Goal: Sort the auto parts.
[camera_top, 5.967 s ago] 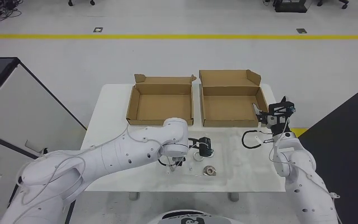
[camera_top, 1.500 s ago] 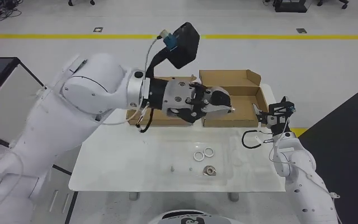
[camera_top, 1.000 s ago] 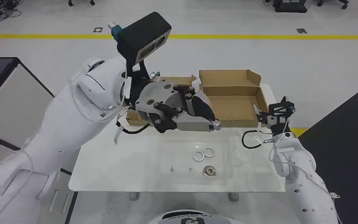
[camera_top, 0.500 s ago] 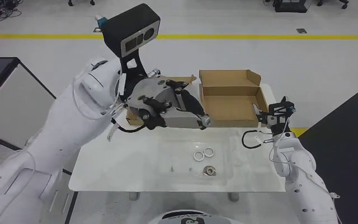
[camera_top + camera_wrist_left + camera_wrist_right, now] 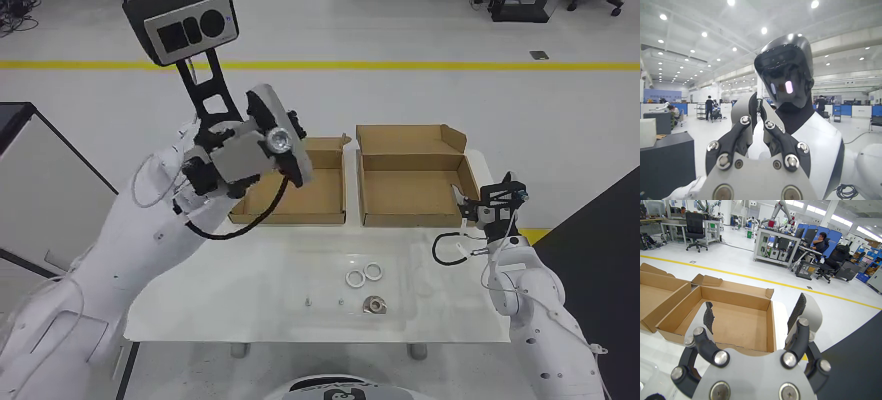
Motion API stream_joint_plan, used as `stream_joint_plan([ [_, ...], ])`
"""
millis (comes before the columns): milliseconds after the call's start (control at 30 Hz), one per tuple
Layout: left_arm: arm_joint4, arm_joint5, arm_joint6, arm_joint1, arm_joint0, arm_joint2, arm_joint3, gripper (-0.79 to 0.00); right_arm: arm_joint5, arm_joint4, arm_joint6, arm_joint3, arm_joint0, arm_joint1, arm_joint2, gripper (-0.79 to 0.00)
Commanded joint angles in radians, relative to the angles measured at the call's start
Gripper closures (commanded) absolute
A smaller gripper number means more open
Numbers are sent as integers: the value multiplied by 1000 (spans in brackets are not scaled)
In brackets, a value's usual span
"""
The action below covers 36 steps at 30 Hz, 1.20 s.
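Note:
My left gripper [image 5: 758, 103] is raised high above the table's left side and faces the top camera; it is shut on a small threaded metal screw [image 5: 758, 106]. In the top view that gripper [image 5: 281, 143] hangs over the left cardboard box [image 5: 318, 196]. Two white rings [image 5: 364, 274], a round metal part [image 5: 374, 304] and two tiny pins [image 5: 308, 299] lie on the table's front middle. My right gripper [image 5: 755, 311] is open and holds nothing, at the near right corner of the right cardboard box [image 5: 738, 321]; the top view shows it [image 5: 487, 206] at the table's right edge.
Both open boxes [image 5: 410, 190] stand side by side at the table's far edge, with bare floors where visible. A looped black cable [image 5: 447, 250] lies by the right arm. A clear plastic tray stands on the table's front middle.
The left arm rose from the table, swung over the boxes, then lifted up and left, turning its gripper toward the top camera. The right arm stayed still.

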Motion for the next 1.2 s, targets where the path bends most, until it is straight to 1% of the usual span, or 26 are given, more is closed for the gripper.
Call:
stream_joint_plan([
  [0,-69,0,-33,-15,14,-9,5,0,0,0,0,0,0,0,0,-785],
  [67,-111,0,-73,-28,23,-18,18,0,0,0,0,0,0,0,0,-785],
  [167,-126,0,-75,-47,30,-19,24,0,0,0,0,0,0,0,0,-785],
  [233,-100,3,-78,-54,32,-18,39,0,0,0,0,0,0,0,0,-785],
  [367,-25,23,-97,-63,33,-25,69,0,0,0,0,0,0,0,0,-785],
  [600,122,64,-136,-68,31,-61,105,0,0,0,0,0,0,0,0,-785],
  [667,127,68,-122,-72,40,-65,99,0,0,0,0,0,0,0,0,-785],
  [767,92,63,-101,-79,54,-63,84,0,0,0,0,0,0,0,0,-785],
  [833,28,45,-93,-86,65,-55,71,0,0,0,0,0,0,0,0,-785],
  [867,-29,34,-85,-91,73,-47,58,0,0,0,0,0,0,0,0,-785],
  [900,-69,27,-95,-95,76,-43,55,0,0,0,0,0,0,0,0,-785],
  [1000,-145,33,-108,-104,81,-46,47,0,0,0,0,0,0,0,0,-785],
  [1167,-166,57,-132,-117,91,-68,49,0,0,0,0,0,0,0,0,-785],
])
